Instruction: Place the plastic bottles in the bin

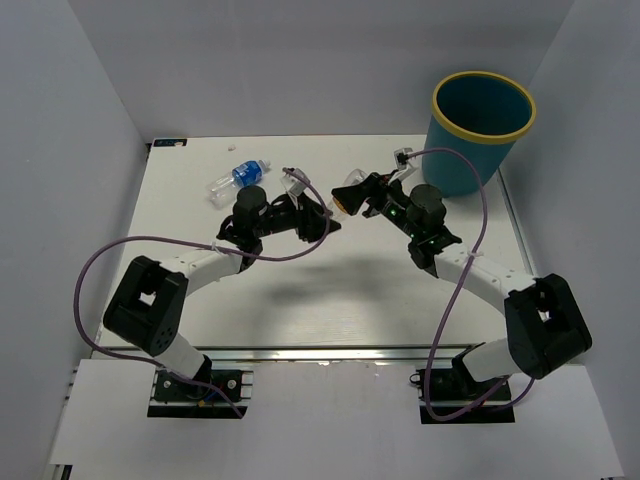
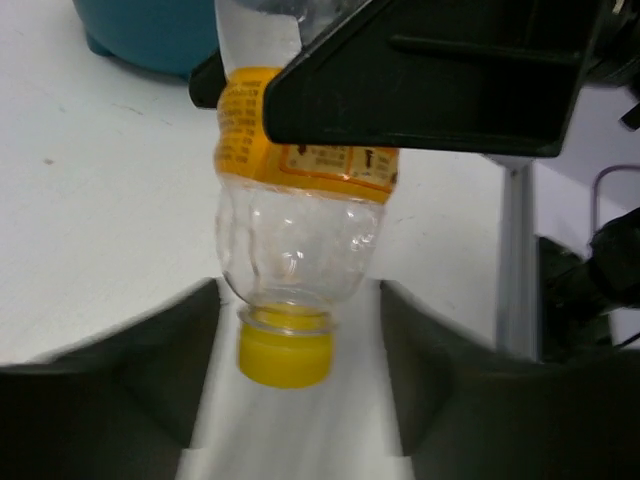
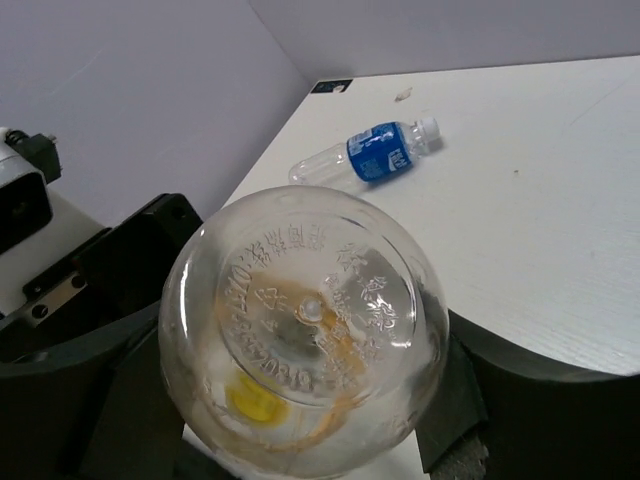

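Two grippers share one clear plastic bottle with an orange label and yellow cap [image 2: 300, 240], in the air above the middle of the tabletop [image 1: 300, 300]. If the right gripper lets go before the left gripper clamps, the bottle could drop and roll. The left gripper, wide open, has its fingers on either side of the cap; the right gripper flanks the body, grip unclear. Both arms reach inward. The teal round bin [image 1: 455, 170] stands far right.
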`<state>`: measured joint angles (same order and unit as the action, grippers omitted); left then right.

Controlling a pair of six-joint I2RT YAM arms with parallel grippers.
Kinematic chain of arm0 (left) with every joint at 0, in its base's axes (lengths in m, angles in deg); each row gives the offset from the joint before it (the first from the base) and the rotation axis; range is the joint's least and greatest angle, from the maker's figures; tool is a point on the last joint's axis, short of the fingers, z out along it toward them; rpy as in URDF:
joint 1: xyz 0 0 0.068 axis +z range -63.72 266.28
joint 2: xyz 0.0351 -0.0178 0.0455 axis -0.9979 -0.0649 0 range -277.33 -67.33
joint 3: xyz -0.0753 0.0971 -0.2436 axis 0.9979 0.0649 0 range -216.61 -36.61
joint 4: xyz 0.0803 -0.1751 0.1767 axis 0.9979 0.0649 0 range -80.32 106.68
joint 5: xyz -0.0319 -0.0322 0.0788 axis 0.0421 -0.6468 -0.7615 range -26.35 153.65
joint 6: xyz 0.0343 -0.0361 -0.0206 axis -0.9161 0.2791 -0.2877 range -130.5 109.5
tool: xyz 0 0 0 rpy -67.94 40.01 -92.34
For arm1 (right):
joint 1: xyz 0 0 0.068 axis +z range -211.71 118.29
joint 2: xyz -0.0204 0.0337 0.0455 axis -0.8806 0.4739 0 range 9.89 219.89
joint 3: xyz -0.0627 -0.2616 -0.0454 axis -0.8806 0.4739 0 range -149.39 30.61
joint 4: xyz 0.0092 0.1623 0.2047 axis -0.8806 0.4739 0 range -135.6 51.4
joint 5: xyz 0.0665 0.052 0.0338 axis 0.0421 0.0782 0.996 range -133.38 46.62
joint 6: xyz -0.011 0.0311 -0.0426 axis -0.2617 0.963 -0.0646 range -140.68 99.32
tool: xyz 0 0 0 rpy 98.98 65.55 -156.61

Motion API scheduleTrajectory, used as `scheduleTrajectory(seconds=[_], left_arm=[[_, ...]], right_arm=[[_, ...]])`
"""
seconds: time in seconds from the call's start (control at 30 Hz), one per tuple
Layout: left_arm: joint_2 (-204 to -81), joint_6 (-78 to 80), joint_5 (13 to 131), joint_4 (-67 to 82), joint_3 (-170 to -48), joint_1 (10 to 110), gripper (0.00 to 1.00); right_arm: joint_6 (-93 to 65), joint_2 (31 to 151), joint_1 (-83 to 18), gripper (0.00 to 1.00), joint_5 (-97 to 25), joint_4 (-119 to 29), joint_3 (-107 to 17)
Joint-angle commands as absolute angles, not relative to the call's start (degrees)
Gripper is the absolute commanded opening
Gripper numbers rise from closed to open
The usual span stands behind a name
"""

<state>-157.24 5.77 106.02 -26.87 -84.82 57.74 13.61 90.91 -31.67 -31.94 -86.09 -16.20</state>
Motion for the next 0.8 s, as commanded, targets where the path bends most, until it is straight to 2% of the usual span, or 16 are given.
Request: scheduleTrajectory(seconds=[0.0, 0.03, 0.17, 0.27, 0.37, 0.57, 0.63, 0.77], left_arm=[[-153.73, 2.0, 105.94, -21.53, -86.79, 57.01, 0.85], [-153.03, 1.02, 105.14, -18.65, -87.41, 57.01, 0.98], [-151.44, -2.59, 100.31, -11.43, -89.6, 57.01, 0.98], [-150.04, -5.4, 96.88, -7.29, -91.01, 57.01, 0.98], [-149.33, -7.16, 91.17, -6.49, -91.54, 57.1, 0.98], [-152.84, -7.43, 81.15, -0.6, -97.77, 58.67, 0.98], [-153.81, -6.11, 79.65, 0.97, -99.18, 60.08, 0.98], [-153.73, -5.93, 77.36, 5.19, -102.09, 61.84, 0.98]], right_arm=[[10.71, 88.03, -32.09, 0.36, -36.78, -89.73, -16.15], [10.0, 87.77, -32.09, 0.3, -37.57, -88.85, -16.41], [3.17, 86.54, -32.44, 0.26, -47.73, -79.72, -20.62], [-0.88, 86.18, -34.55, 0.24, -54.26, -72.07, -28.25], [-2.57, 87.23, -38.67, 0.24, -55.25, -65.31, -34.58], [-10.38, 97.32, -49.13, 0.24, -55.06, -53.61, -55.67], [-13.89, 99.97, -52.04, 0.25, -61.79, -50.89, -62.77], [-17.69, 107.69, -55.99, 0.27, -67.63, -49.73, -70.8]])
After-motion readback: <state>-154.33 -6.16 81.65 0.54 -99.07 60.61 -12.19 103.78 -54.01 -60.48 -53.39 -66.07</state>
